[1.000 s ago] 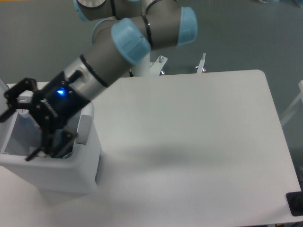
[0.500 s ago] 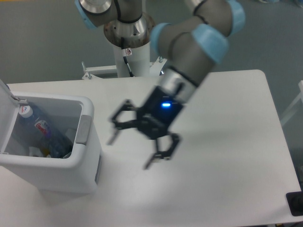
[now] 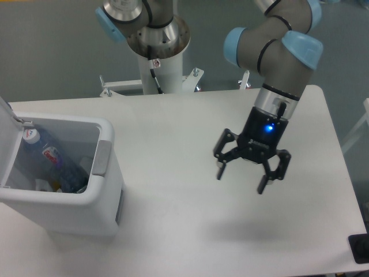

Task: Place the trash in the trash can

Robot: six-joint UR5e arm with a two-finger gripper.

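The white trash can [image 3: 106, 196] stands at the table's left front with its lid [image 3: 4, 108] swung up. A clear bluish bottle [image 3: 53, 158] with a white cap leans inside it. A small pale item lies at the can's bottom beside the bottle; I cannot tell what it is. My gripper [image 3: 241, 180] hangs open above the table's right half, far from the can, with nothing between its fingers [image 3: 221, 168].
The white table [image 3: 173, 231] carries only the can. The robot's base column [image 3: 155, 57] rises behind the far edge. A dark object [image 3: 360, 248] sits at the front right corner.
The gripper rose out of the trash can and swept right across the table, open and empty. The bottle stays in the can.
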